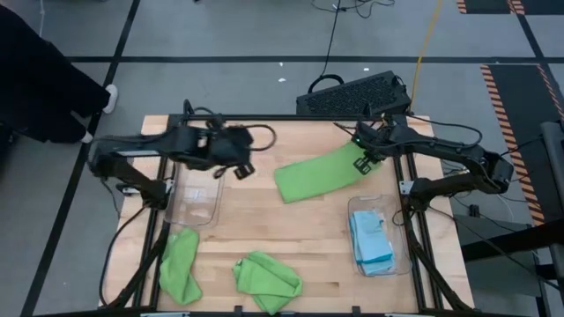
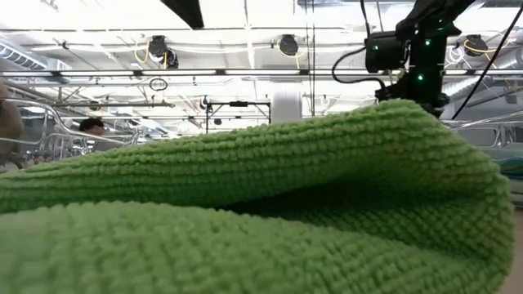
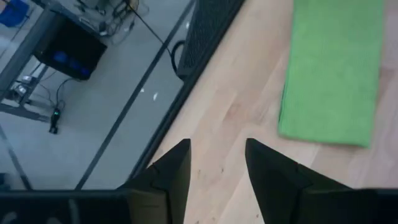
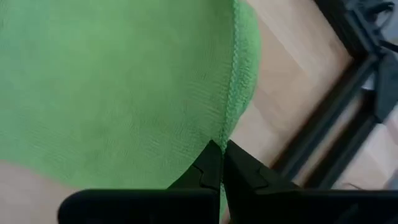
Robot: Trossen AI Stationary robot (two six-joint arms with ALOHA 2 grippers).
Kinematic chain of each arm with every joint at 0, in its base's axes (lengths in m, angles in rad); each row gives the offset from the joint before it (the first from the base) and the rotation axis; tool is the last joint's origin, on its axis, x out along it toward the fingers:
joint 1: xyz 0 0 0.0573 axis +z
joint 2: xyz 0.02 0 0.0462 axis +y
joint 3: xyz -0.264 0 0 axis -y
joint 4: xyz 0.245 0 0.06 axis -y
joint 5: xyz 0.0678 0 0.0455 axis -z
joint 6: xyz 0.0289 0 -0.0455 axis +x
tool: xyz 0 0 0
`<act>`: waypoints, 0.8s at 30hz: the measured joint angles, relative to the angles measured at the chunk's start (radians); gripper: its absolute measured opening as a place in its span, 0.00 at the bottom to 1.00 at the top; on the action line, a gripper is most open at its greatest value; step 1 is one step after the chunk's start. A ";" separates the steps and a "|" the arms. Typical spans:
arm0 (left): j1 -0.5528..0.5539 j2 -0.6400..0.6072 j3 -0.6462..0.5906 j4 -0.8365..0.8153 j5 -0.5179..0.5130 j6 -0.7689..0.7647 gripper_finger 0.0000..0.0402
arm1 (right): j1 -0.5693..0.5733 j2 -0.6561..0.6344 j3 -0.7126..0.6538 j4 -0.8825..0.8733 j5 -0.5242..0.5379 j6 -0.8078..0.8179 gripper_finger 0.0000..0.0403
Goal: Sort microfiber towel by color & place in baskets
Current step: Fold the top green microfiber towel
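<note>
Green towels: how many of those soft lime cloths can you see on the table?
3. One flat lime green towel mid-table, pinched by the right gripper; two crumpled ones at the near edge, left and middle. Others may be hidden.

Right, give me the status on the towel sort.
Done: blue towels lie in the right bin. In hand: the right gripper is shut on an edge of the flat green towel at mid-table, while the left gripper is open and empty above the wood beside the empty left bin. Left: that towel plus two crumpled green towels at the front edge.
</note>
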 joint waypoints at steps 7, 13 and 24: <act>-0.029 -0.091 0.000 -0.007 -0.007 0.009 0.37 | -0.091 0.001 0.040 0.018 0.021 -0.032 0.00; -0.054 -0.102 0.000 -0.029 -0.006 -0.024 0.37 | -0.063 0.000 0.076 0.137 -0.112 0.058 0.00; -0.088 -0.102 -0.016 -0.048 -0.005 -0.025 0.37 | 0.085 0.013 0.076 0.230 -0.156 0.269 0.00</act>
